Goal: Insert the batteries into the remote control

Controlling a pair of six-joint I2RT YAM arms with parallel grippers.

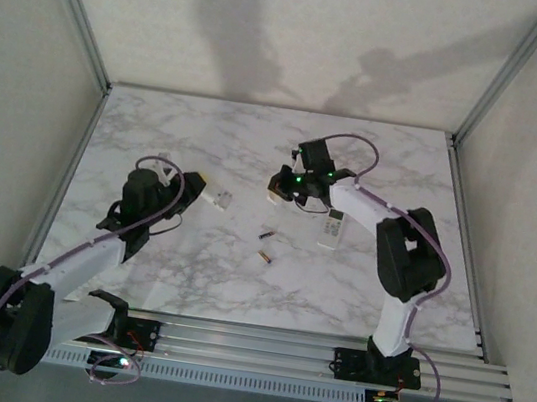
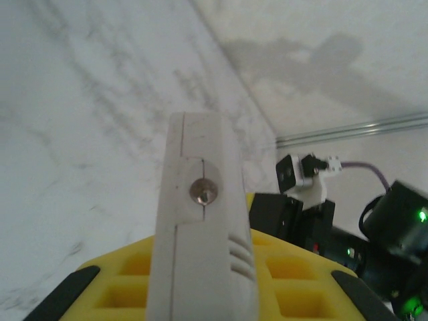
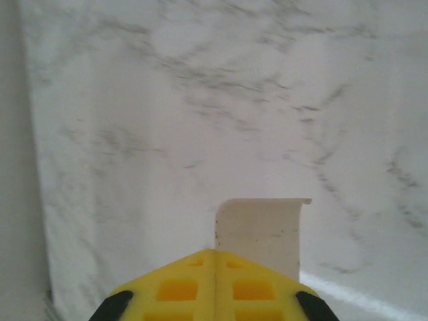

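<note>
At the centre of the top view, two batteries [image 1: 263, 255] lie loose. The left gripper [image 2: 204, 294] clamps the white remote [image 2: 200, 221] and the right gripper [image 3: 215, 287] pinches a thin white cover [image 3: 259, 231]. Neither is free, and a nudge could roll the batteries.

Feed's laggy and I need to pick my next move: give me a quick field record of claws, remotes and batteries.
left claw: shut on white remote
right claw: shut on white flat piece
batteries: two loose on table between the arms, the nearer at; in neither claw
second remote: flat on table beside right arm
loaded: cannot tell, compartment hidden
</note>
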